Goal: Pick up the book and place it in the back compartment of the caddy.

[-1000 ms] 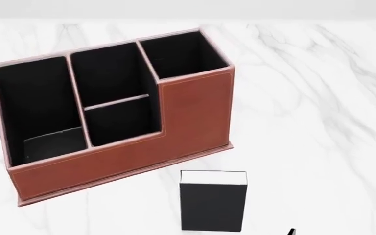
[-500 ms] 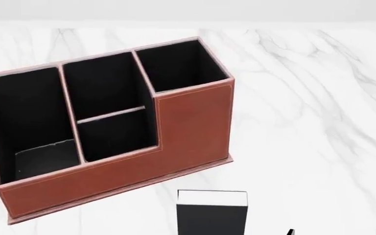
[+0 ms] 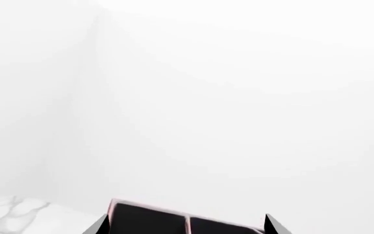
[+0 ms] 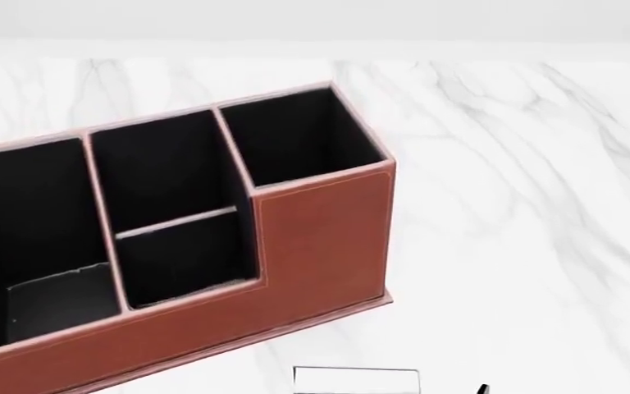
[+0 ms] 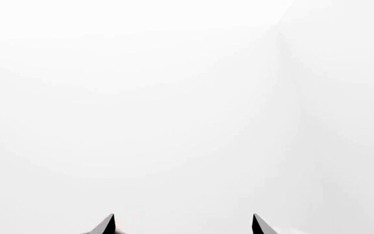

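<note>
The reddish-brown caddy [image 4: 315, 238] stands on the white marble table, its tall square cell at the right end. Its middle section is split, and the front compartment is the small low-walled half. Only the white page edge of the book [image 4: 356, 380] shows, at the bottom of the head view, just in front of the caddy. In the left wrist view my left gripper [image 3: 183, 228] is open, with the caddy's rim [image 3: 149, 208] showing between its fingertips. My right gripper [image 5: 183, 226] is open and holds nothing. A sliver of it [image 4: 482, 389] sits right of the book.
The marble table [image 4: 512, 205] stretches to the right of and behind the caddy. A plain white wall fills most of both wrist views.
The caddy and book have slid down in the head view as the view shifted. The book's black cover has dropped below the frame edge, and only its page edge remains.
</note>
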Tool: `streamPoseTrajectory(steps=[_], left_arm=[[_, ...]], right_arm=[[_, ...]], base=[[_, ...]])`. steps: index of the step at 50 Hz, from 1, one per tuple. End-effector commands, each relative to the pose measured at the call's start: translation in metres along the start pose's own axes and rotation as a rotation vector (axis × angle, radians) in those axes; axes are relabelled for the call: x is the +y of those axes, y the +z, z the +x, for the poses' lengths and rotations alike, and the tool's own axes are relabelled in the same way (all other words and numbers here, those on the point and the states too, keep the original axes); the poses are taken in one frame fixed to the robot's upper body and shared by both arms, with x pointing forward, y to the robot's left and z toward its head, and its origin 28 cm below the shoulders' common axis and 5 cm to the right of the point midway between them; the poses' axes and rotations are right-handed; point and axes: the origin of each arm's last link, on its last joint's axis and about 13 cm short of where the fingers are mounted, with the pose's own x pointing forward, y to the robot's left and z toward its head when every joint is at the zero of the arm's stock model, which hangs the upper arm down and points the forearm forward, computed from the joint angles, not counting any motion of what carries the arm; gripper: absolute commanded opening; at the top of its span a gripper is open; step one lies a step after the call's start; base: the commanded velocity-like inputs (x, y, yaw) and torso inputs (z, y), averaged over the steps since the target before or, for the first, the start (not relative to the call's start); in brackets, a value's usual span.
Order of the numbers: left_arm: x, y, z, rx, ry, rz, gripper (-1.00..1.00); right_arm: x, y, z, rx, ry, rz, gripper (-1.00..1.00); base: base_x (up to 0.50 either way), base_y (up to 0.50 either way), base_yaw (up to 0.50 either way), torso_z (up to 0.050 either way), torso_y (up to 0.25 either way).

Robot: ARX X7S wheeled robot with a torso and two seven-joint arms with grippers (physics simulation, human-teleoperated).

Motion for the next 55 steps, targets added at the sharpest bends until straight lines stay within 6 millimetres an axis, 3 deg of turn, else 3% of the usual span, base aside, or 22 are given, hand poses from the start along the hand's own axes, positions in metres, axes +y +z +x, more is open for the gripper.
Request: streamPoseTrajectory(steps=[1,25,55], left_arm=[[0.0002,0.0000,0.0002,-0.001,0.002,0.000,1.00],[0.0002,0.0002,0.0003,-0.004,0.007,0.000,1.00],[0.0000,0.0013,0.0011,-0.005,0.008,-0.001,1.00]], right_arm=[[0.0003,0.0000,-0.0003,-0.004,0.001,-0.007,1.00],[0.0009,0.0000,-0.0008,-0.017,-0.002,-0.029,1.00],[0.0009,0.0008,-0.0001,-0.029,-0.011,-0.025,1.00]], base=[[0.15,0.00,0.00,0.000,0.000],[0.12,0.02,0.00,0.000,0.000],[0.07,0.20,0.00,0.000,0.000]])
